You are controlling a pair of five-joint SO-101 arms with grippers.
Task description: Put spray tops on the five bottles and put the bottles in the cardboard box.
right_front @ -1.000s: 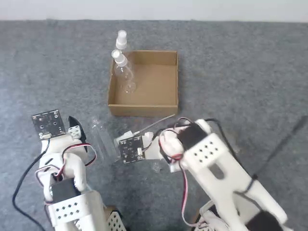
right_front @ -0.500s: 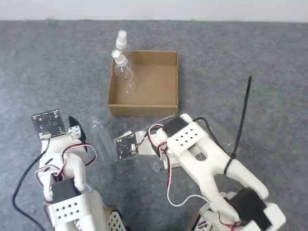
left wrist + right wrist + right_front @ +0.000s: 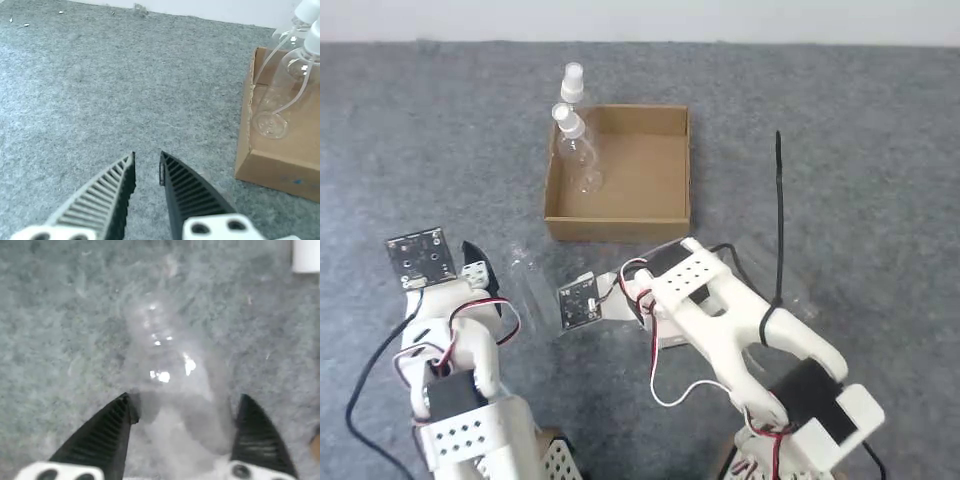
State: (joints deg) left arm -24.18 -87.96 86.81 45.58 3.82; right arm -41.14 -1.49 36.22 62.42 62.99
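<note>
At nine o'clock our left pincer [image 3: 147, 157] hangs over the grey carpet [image 3: 100, 75], jaws narrow and holding nothing, parked clear, we judge. At five o'clock our right pincer [image 3: 185, 402] gapes wide astride a topless bottle [image 3: 167, 365] lying flat, placed to grip it. At twelve o'clock the cardboard box [image 3: 620, 228] holds two capped bottles [image 3: 575, 150] leaning in its ten o'clock corner.

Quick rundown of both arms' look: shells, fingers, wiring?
Left arm and right arm: white printed shells, dotted vent plates, black servo blocks. Loose red, white and black wires loop along both. Each wrist carries a dark square camera board. Left gripper and right gripper have black ribbed fingers on white bases.
</note>
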